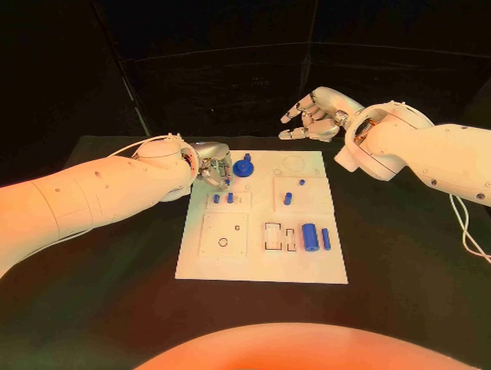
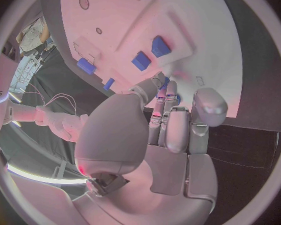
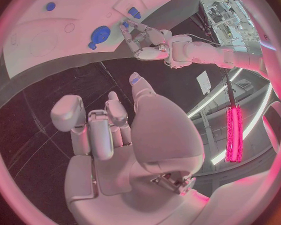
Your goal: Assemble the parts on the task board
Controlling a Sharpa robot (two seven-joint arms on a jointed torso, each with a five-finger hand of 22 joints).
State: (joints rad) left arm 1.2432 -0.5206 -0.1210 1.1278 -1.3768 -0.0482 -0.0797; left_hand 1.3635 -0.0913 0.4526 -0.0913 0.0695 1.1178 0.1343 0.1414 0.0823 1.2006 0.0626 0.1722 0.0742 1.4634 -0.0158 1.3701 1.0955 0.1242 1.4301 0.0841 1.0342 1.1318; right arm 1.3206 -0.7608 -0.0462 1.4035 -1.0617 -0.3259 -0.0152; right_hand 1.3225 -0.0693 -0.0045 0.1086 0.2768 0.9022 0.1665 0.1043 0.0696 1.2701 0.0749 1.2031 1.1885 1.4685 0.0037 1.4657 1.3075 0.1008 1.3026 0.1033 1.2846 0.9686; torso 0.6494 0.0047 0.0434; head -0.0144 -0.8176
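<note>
Left hand (image 1: 210, 163) at upper left of task board (image 1: 262, 262), fingers curled beside blue round part (image 1: 243, 167); hold unclear. Right hand (image 1: 315, 116) raised upper right, fingers loosely spread, empty. Advice: seat part squarely, press gently.

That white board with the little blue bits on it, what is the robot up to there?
It is putting small blue parts together on the task board. The left robot hand is down at the board's far left corner, fingers beside a round blue part; whether it grips anything is unclear. The right robot hand hangs above the table beyond the board, holding nothing.
</note>
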